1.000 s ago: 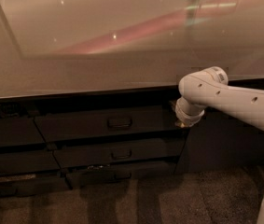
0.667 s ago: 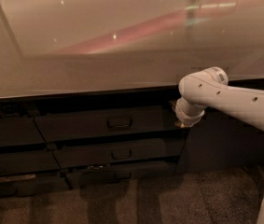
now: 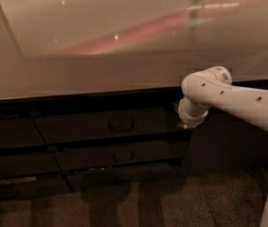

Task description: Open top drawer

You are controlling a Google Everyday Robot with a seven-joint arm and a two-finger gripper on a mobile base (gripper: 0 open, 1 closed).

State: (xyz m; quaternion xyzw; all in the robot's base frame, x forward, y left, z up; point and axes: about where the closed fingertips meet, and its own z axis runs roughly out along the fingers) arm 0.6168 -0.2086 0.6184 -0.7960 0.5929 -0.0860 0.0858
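Gripper (image 3: pixel 184 123), closure not discernible, sat against the end of the top drawer (image 3: pixel 86 126), with the loop handle (image 3: pixel 121 124) well off to its side; probable fault: a pull here would miss the handle.

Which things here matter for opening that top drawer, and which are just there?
For the job: top drawer; its loop handle; gripper, by the drawer's right end.
Just there: middle drawer; bottom drawer; countertop.

Claw (image 3: pixel 184 125) mid-right, below bent arm (image 3: pixel 237 96)
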